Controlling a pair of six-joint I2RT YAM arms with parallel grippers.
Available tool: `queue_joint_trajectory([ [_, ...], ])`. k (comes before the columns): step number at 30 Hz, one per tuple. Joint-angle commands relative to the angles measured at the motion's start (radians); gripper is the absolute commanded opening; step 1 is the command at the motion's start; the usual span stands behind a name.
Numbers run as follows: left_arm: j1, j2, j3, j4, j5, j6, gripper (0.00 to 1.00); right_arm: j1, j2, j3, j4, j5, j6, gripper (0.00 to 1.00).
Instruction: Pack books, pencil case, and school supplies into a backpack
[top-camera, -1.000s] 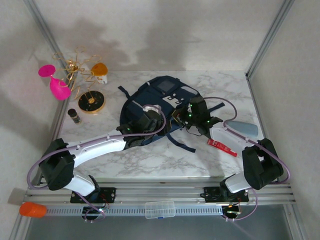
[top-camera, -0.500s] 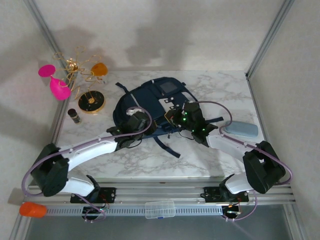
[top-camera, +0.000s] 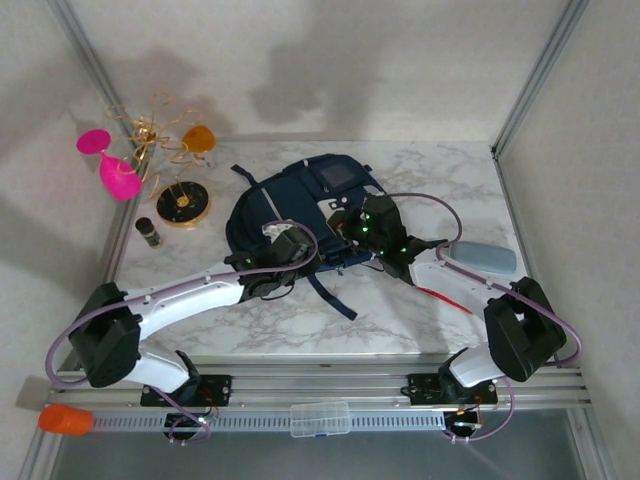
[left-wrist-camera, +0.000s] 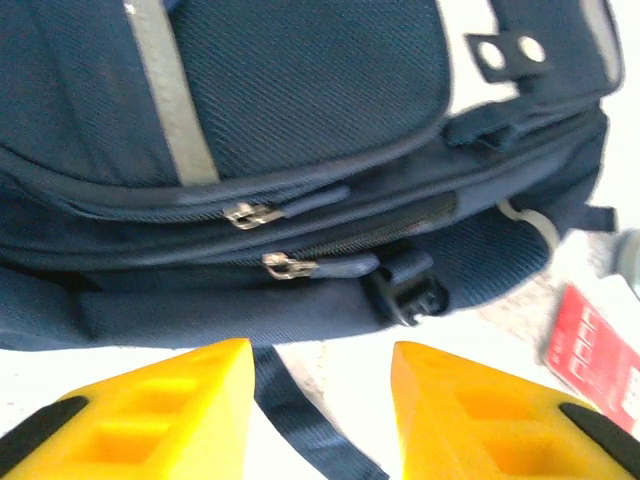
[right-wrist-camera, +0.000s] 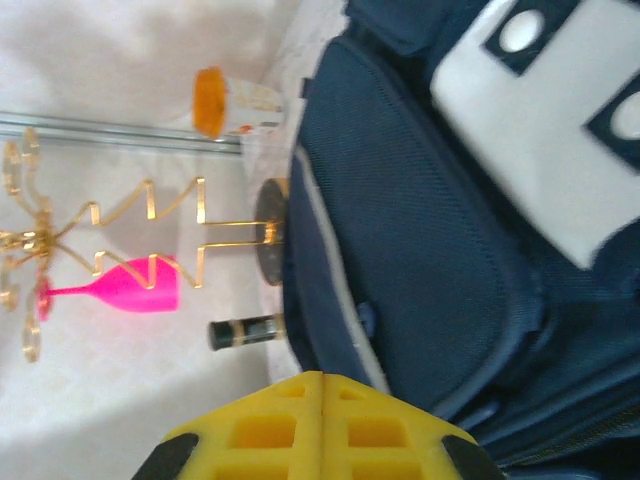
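Far left on the worktop (top-camera: 440, 180) there's a pink glass (top-camera: 112, 168) lying by a gold wire rack (top-camera: 160, 135). An orange cup (top-camera: 198, 138) is behind the rack and a little dark bottle (top-camera: 149, 232) sits in front of it.

The backpack (top-camera: 280, 200) lies flat mid-worktop, with its dark straps trailing toward the near edge. The left pincer (top-camera: 292, 238) sits at the backpack's near side. On the left wrist cam its yellow fingers (left-wrist-camera: 150, 410) are spread apart with nothing between them, so it's released. It's just off the fabric, facing two zip pulls (left-wrist-camera: 250, 213) and a black buckle (left-wrist-camera: 410, 295). A strap (left-wrist-camera: 290, 400) runs across the worktop between the fingers.

The right pincer (top-camera: 350, 228) is over the backpack's right half. Its wrist cam has the two fingers (right-wrist-camera: 260, 430) squeezed flat together, so it's clenched. I can't make out anything caught between them. That same view looks across the navy fabric toward the rack, glass, cup and bottle.

The red packet (top-camera: 440, 297) lies on the worktop right of the backpack, mostly tucked under the right arm. It's clearer on the left wrist cam, just past the backpack's corner. The pencil case (top-camera: 484, 259) is further right near the edge, apart from the backpack.
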Motion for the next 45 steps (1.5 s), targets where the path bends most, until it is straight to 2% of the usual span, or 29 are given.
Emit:
queue_joint_trajectory([
  [1,0.040,-0.003,-0.001,-0.029,-0.111,-0.064,0.34,0.003,0.029,0.030,-0.157,-0.021,-0.108,0.12],
  [4,0.107,-0.027,-0.082,0.046,-0.059,-0.052,0.31,0.003,0.035,0.021,-0.158,-0.033,-0.231,0.27],
  [8,0.154,-0.053,-0.170,0.097,-0.055,-0.028,0.30,0.010,0.048,0.093,-0.215,0.006,-0.638,0.57],
  [9,0.165,-0.054,-0.186,0.103,-0.061,-0.021,0.31,0.013,0.058,0.112,-0.238,0.008,-0.737,0.62],
  [12,0.235,-0.047,-0.242,0.143,0.013,-0.003,0.30,0.017,0.106,0.172,-0.313,-0.015,-1.008,0.71],
  [19,0.345,-0.037,-0.353,0.230,0.066,0.026,0.30,0.038,0.176,0.196,-0.347,-0.160,-1.554,0.75],
  [24,0.382,-0.045,-0.363,0.250,0.104,0.064,0.29,0.106,0.243,0.216,-0.321,-0.106,-1.832,0.77],
  [29,0.396,-0.050,-0.354,0.241,0.114,0.084,0.29,0.144,0.279,0.210,-0.251,-0.029,-1.983,0.77],
  [31,0.398,-0.054,-0.356,0.246,0.122,0.085,0.29,0.157,0.284,0.192,-0.195,0.052,-2.024,0.77],
  [37,0.399,-0.049,-0.355,0.243,0.128,0.083,0.28,0.184,0.274,0.128,-0.011,0.100,-2.125,0.77],
  [42,0.403,-0.074,-0.355,0.239,0.126,0.082,0.29,0.182,0.353,0.215,-0.146,0.098,-2.211,0.69],
  [45,0.406,-0.077,-0.354,0.234,0.127,0.084,0.29,0.171,0.353,0.204,-0.130,0.065,-2.237,0.73],
])
